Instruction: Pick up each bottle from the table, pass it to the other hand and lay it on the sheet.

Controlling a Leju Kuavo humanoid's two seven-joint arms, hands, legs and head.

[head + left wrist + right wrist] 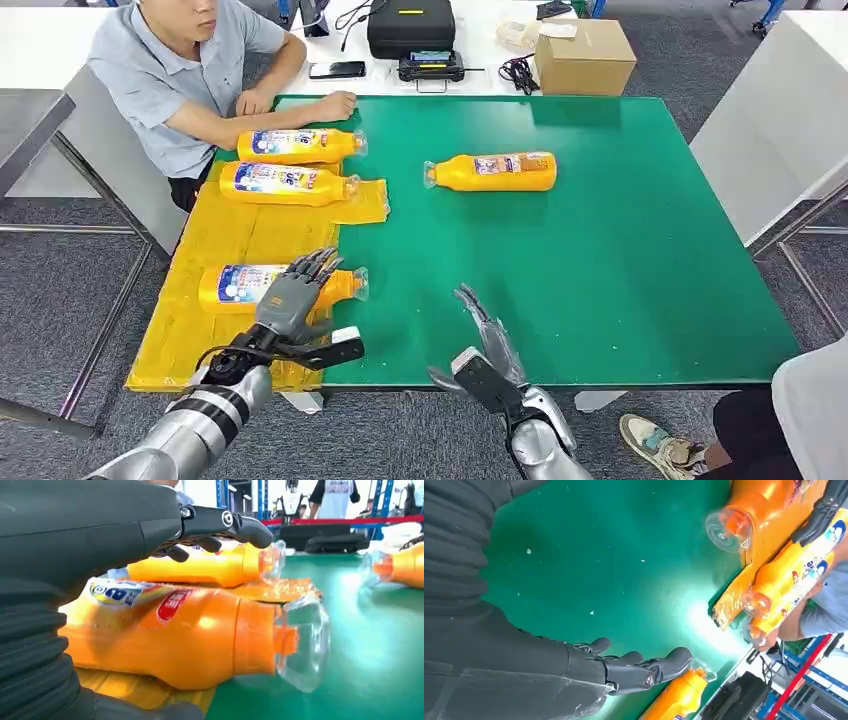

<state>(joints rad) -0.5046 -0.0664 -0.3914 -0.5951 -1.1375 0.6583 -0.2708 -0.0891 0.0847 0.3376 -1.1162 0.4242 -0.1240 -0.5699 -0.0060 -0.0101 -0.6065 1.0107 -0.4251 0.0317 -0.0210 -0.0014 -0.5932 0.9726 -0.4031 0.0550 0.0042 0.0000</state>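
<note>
Grey carpet floor, white desks around a green table (620, 250). A person (170, 70) sits at the far left corner, forearm on the table edge just beyond the bottles. Yellow sheet (230, 240) covers the table's left side, hanging over the near edge. Black case (410, 25) and cardboard box (585, 55) on the white desk behind, phone (337, 69) beside them. Another person's shoe and leg at the near right corner.

Three orange bottles lie on the sheet, caps pointing right: far bottle (300, 146), middle bottle (285, 184), near bottle (240, 287). A fourth bottle (492, 172) lies alone on the green, cap left, well apart from both hands.

Left hand (292, 298) over the near bottle, fingers spread, not gripping it. Right hand (487, 335) empty, fingers apart, above bare green near the front edge.
</note>
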